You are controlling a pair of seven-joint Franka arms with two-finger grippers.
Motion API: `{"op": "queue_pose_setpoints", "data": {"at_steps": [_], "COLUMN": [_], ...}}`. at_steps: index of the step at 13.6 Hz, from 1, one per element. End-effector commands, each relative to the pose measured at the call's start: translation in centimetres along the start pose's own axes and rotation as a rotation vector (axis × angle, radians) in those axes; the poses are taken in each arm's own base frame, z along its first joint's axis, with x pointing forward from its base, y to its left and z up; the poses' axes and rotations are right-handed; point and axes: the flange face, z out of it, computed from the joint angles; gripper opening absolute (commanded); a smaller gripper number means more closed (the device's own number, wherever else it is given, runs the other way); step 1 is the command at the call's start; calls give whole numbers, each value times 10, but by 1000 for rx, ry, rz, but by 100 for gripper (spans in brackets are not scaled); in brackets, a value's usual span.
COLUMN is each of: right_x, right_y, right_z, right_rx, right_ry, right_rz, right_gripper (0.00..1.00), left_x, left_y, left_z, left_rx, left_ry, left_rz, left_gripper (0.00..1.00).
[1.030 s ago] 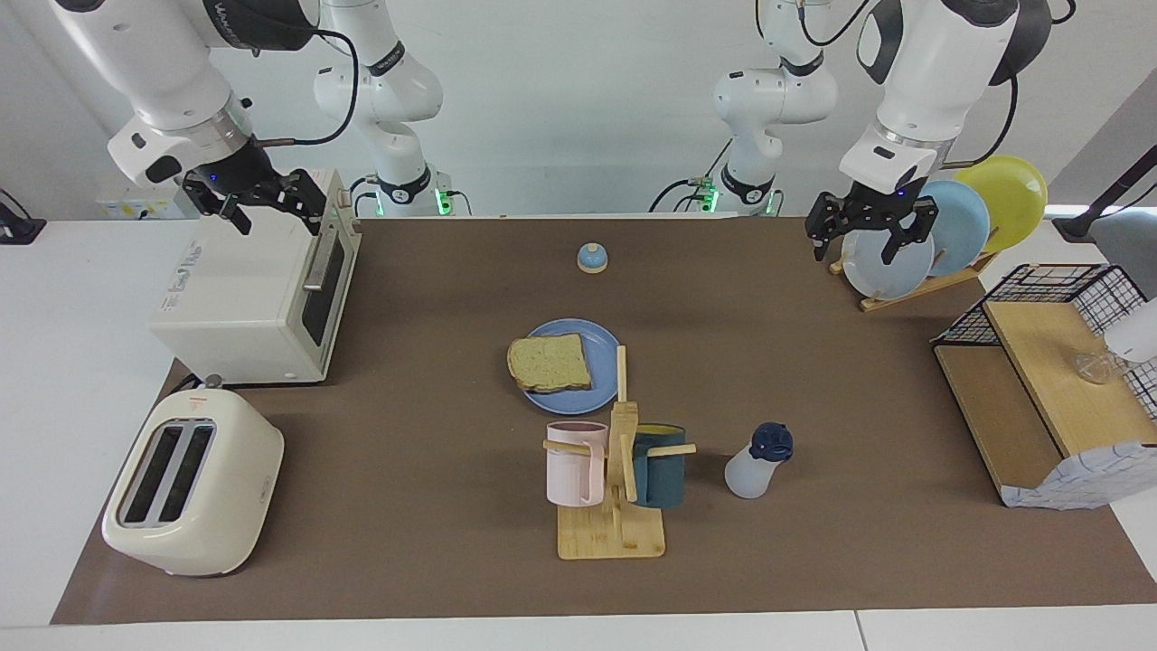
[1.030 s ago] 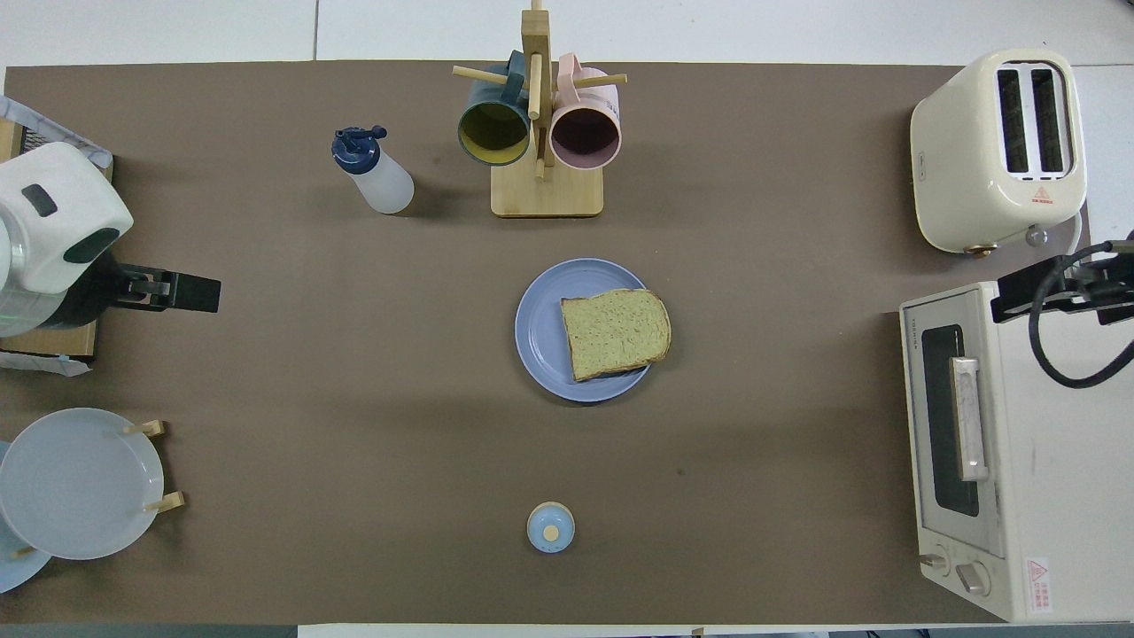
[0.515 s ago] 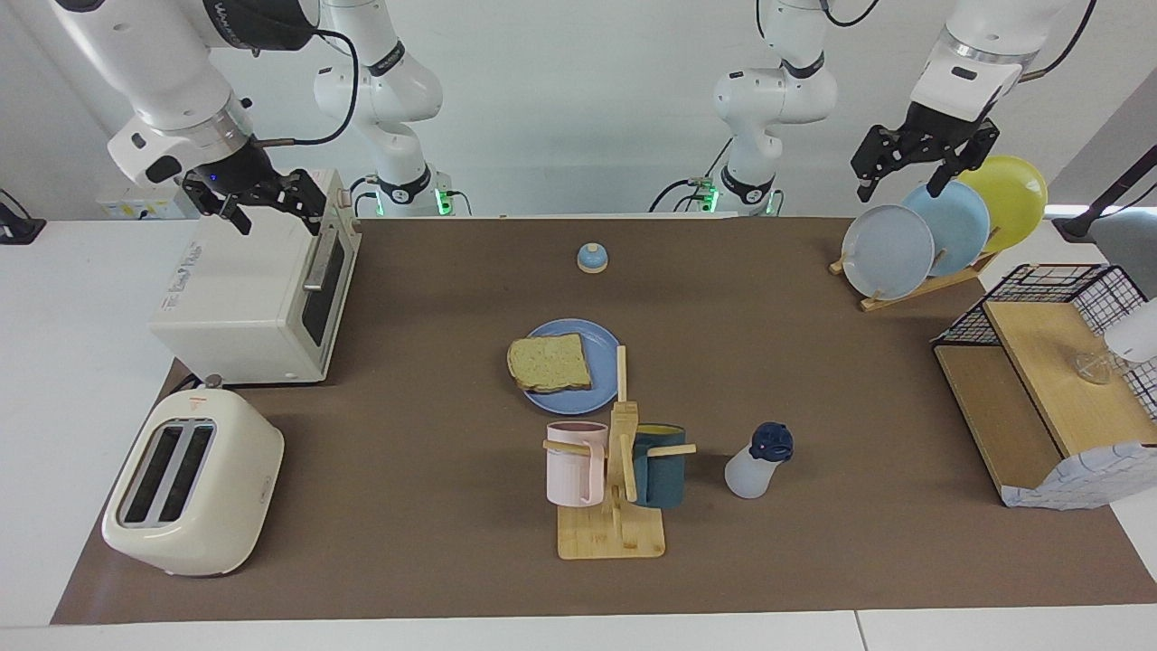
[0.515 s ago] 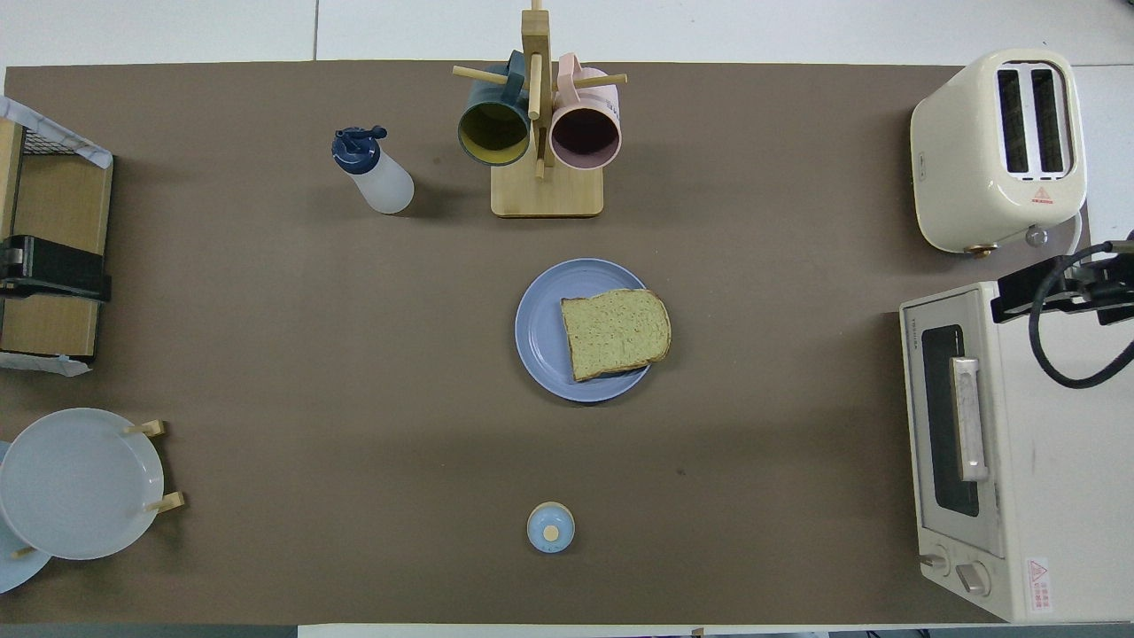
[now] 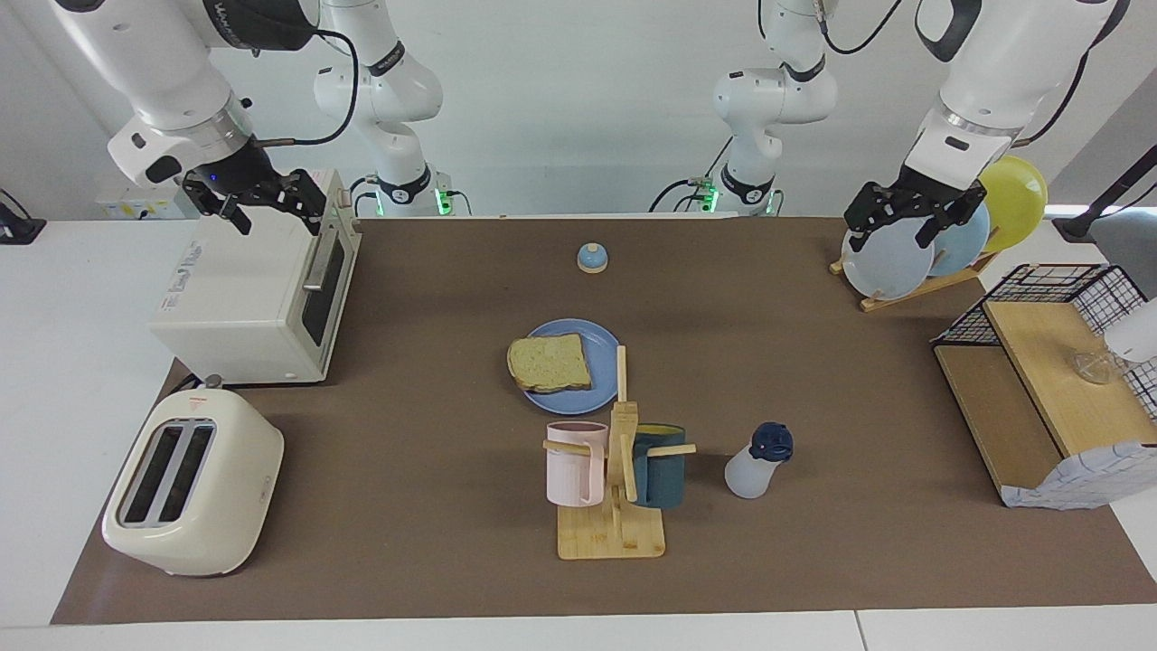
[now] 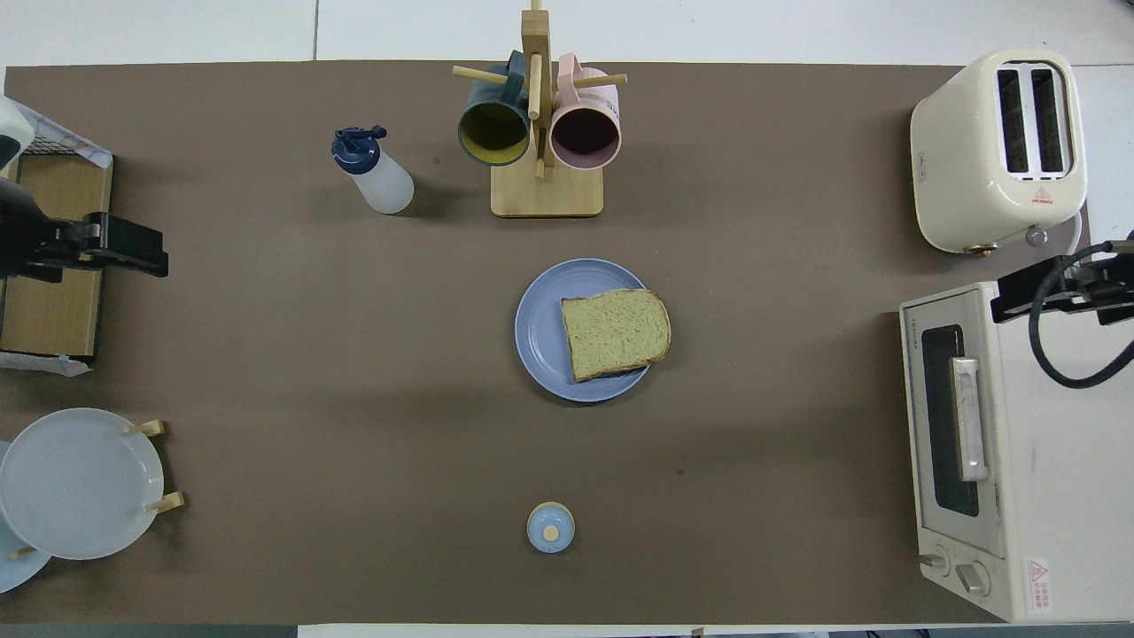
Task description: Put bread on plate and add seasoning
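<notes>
The bread (image 5: pixel 550 362) (image 6: pixel 616 332) lies flat on the periwinkle plate (image 5: pixel 598 347) (image 6: pixel 539 332) in the middle of the mat, with its crust overhanging the rim toward the right arm's end. The seasoning (image 5: pixel 757 461) (image 6: pixel 376 173), a translucent white bottle with a navy cap, stands upright farther from the robots than the plate, beside the mug tree toward the left arm's end. My left gripper (image 5: pixel 892 231) (image 6: pixel 133 250) hangs open and empty near the wire-and-wood shelf. My right gripper (image 5: pixel 276 210) (image 6: pixel 1028 297) waits open over the toaster oven.
A toaster oven (image 5: pixel 253 289) and a cream toaster (image 5: pixel 194 484) stand at the right arm's end. The mug tree (image 5: pixel 615 470) holds a pink and a teal mug. A small bell (image 5: pixel 592 258) sits near the robots. A plate rack (image 5: pixel 940 244) and a wire-and-wood shelf (image 5: pixel 1048 398) fill the left arm's end.
My left gripper rose near the wire-and-wood shelf, swung toward the table's end, then came partway back, still empty. Right arm, bread, plate and seasoning have not moved.
</notes>
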Motion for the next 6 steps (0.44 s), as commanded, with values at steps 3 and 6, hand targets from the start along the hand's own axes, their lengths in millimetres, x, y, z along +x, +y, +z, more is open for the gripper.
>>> {"op": "queue_pose_setpoints", "data": {"at_steps": [3, 6], "right_x": [0, 0], "right_y": [3, 3], "right_z": [-3, -3], "right_rx": [-1, -1], "right_ry": [5, 5], "right_rz": [-12, -12], "right_gripper": [100, 100], "left_x": [-15, -17], "left_y": [2, 3], "left_z": [-5, -5], "left_rx": [-13, -12], "left_ry": [-7, -18], "left_rz": [5, 5], "left_gripper": [100, 100]}}
